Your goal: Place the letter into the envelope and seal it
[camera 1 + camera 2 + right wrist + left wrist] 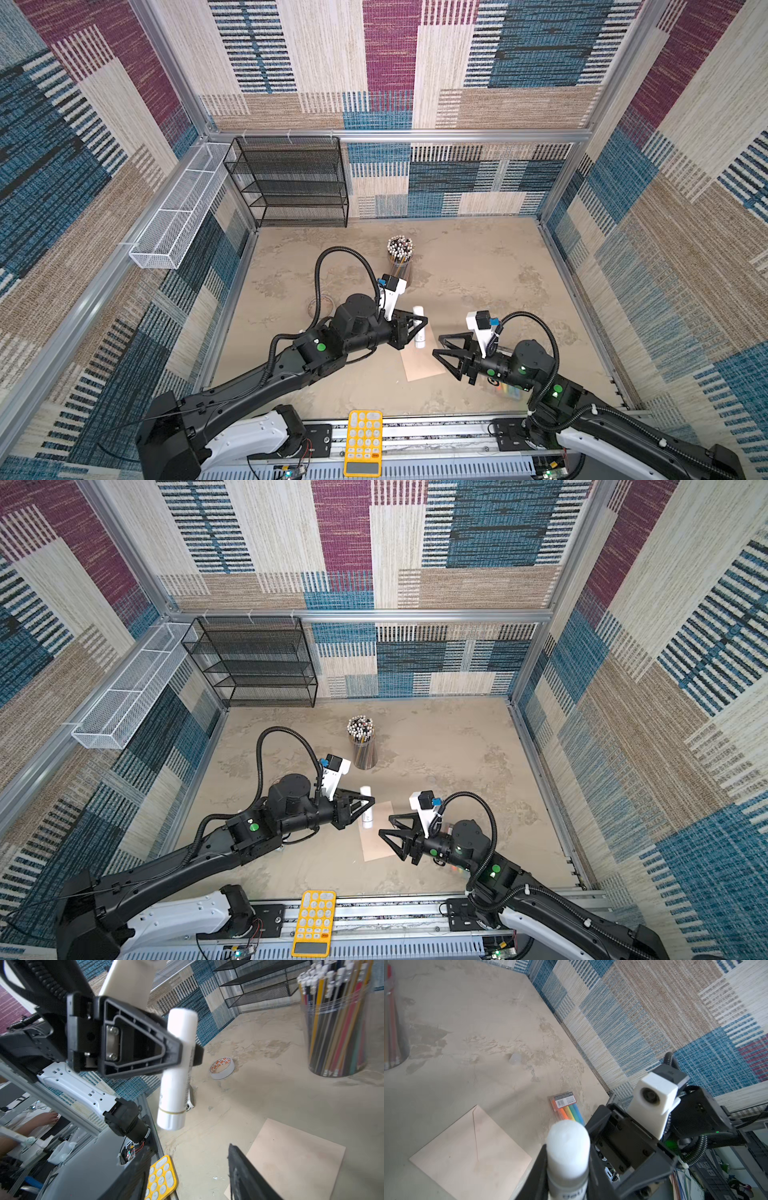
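The peach-tan envelope (422, 362) (376, 838) lies flat on the table between both arms; in the left wrist view the envelope (471, 1157) shows its pointed flap lying down against the body. The letter is out of view. My left gripper (422, 325) (369, 804) (568, 1159) hovers over the envelope's far end, shut on a white glue stick (419, 330) (176, 1076) held crosswise. To the envelope's right my right gripper (437, 345) (385, 825) stands open and empty, one of its fingers (245, 1176) above the envelope (297, 1157).
A cup of pencils (400, 257) stands behind the grippers. A tape roll (222, 1068) lies left of them, and a pack of coloured markers (566, 1109) under the right arm. A yellow calculator (363, 442) sits on the front rail. Black mesh shelf (291, 183) at back left.
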